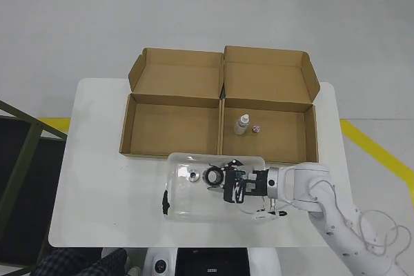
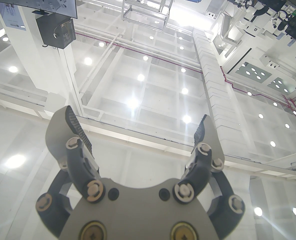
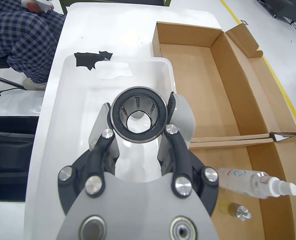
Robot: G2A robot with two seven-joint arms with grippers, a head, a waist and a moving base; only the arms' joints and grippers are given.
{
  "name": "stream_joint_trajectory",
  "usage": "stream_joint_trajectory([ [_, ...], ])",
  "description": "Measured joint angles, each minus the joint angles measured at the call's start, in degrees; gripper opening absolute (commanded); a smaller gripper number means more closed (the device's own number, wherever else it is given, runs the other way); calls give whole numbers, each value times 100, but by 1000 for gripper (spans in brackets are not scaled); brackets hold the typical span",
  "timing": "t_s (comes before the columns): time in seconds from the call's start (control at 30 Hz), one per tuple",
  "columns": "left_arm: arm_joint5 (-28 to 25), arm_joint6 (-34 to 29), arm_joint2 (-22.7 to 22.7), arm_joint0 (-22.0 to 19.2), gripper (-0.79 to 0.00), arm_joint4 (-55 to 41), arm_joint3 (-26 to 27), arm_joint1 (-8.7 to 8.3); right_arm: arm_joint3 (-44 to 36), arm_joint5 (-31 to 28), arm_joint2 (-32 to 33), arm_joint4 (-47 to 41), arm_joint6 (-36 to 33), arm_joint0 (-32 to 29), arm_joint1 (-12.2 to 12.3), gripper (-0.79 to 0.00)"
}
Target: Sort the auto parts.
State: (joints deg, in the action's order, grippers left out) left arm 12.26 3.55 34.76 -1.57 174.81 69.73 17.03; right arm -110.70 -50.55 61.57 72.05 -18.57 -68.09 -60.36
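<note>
left gripper: pointed up at the ceiling, jaws spread wide, nothing between them.
left box: upper centre-left of the top view, lid open.
clear bin: lower centre, just below both boxes.
bearing sleeve: pinched on both sides by the right gripper, inside the bin's outline.
right arm: enters from the lower right, forearm level, wrist aimed leftward over the bin.
right box: upper centre-right; spray bottle and small metal part lie at its left end.
</note>
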Motion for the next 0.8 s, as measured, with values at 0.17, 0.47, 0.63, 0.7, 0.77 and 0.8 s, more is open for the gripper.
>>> stream_joint_trajectory([
  [0.17, 0, 0, 0, 0, 0, 0, 0, 0, -139, 39, 193, -293, -46, -15, 29, -785],
  [0.47, 0, 0, 0, 0, 0, 0, 0, 0, -388, 73, 684, -686, -17, -100, 106, -785],
  [0.63, 0, 0, 0, 0, 0, 0, 0, 0, -492, 67, 846, -822, 20, -120, 134, -785],
  [0.7, 0, 0, 0, 0, 0, 0, 0, 0, -530, 77, 899, -874, 41, -115, 142, -785],
  [0.77, 0, 0, 0, 0, 0, 0, 0, 0, -565, 85, 939, -922, 63, -114, 149, -785],
  [0.8, 0, 0, 0, 0, 0, 0, 0, 0, -583, 85, 962, -958, 81, -115, 153, -785],
])
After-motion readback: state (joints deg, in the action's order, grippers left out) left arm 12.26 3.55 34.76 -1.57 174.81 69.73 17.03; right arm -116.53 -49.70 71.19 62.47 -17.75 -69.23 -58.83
